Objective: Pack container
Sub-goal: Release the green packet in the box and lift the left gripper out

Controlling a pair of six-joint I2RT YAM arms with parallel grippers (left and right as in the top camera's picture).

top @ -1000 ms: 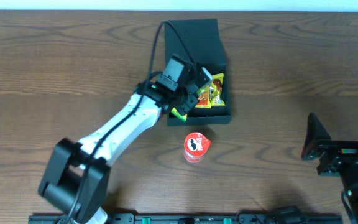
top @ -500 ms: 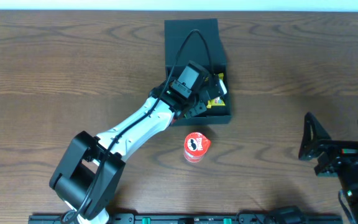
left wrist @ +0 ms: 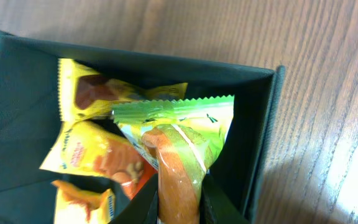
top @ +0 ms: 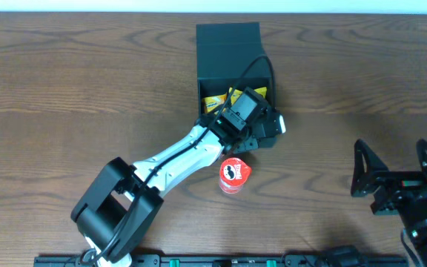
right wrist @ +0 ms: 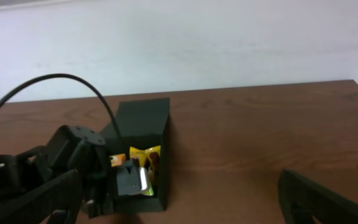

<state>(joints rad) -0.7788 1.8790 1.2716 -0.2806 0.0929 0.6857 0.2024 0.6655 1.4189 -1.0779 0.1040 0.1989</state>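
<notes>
Box: one dark teal-black square cardboard container [top: 228, 44] sits on the brown wooden table [top: 65, 74] with its lid flap open.
Snacks: four small packets. Three yellow packets [left wrist: 95, 155] lie inside the box. One green packet [left wrist: 179, 134] is over the inside, near one wall.
Left gripper [left wrist: 178, 202]: pinched tight on the green packet.
Right gripper [top: 369, 178]: fingers wide apart, nothing in them, well apart from the box.
Can: one small red can [top: 234, 176] stands on the table near the box.
</notes>
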